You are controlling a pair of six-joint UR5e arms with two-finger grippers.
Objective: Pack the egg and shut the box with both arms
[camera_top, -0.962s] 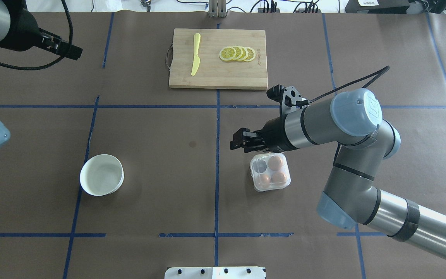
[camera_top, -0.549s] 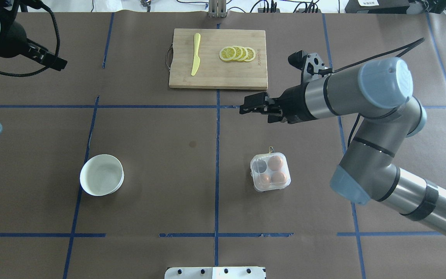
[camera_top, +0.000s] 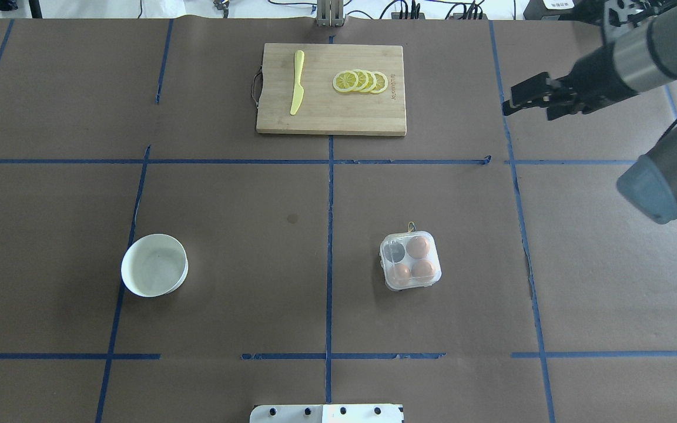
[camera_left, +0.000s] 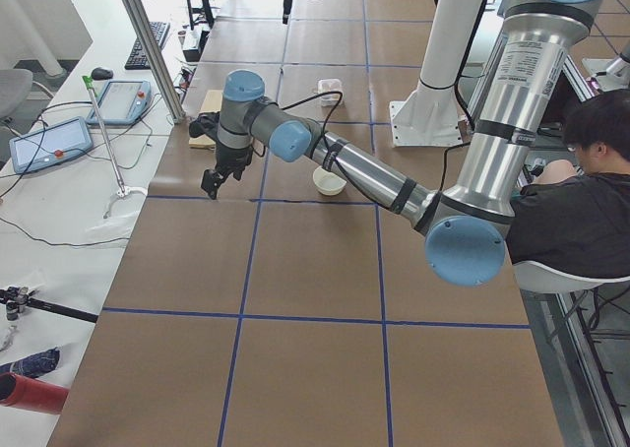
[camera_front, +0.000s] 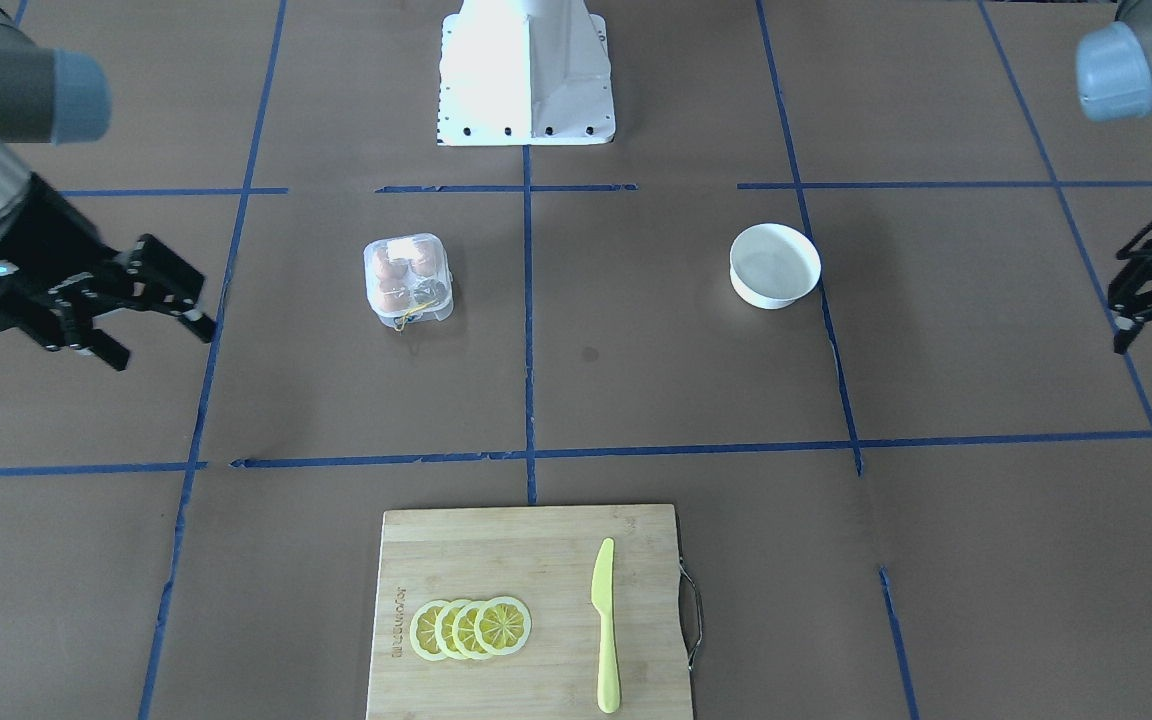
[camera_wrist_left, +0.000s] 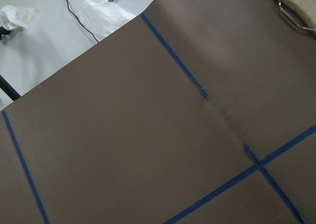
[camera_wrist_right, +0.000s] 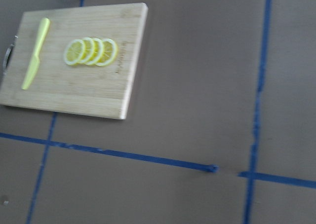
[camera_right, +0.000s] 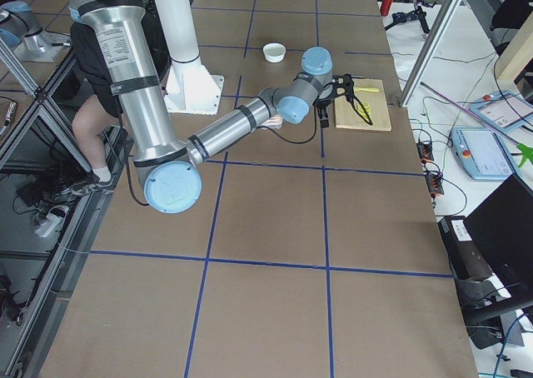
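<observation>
1. We are looking at the box (camera_top: 410, 260) sitting on the table right of the centre tape line in the overhead view, nearer the robot than the cutting board (camera_top: 327, 114), which lies at the far side.
2. Three eggs are lying inside it – one egg (camera_top: 418, 247) in the far right cell, two in the near cells – and the far left cell is showing dark, with no egg that we can make out.
3. The clear lid is appearing to lie down over the eggs in the front-facing view, with the yellow string at the box's far edge; whether it is latched we cannot tell.
4. The bowl (camera_top: 154, 264) is standing well to the left, with nothing in it.
5. The right gripper (camera_top: 512, 103) is hanging far right, well apart from the box, its fingers spread and gripping nothing.
6. The left gripper (camera_front: 1122, 318) is hanging at the far left edge, gripping nothing – its fingers are standing wide open.
7. We are judging the packing and closing as done, or very nearly.
8. If the lid needs pressing home, both arms would be reaching back in, one steadying the box while the other pushes down.
</observation>
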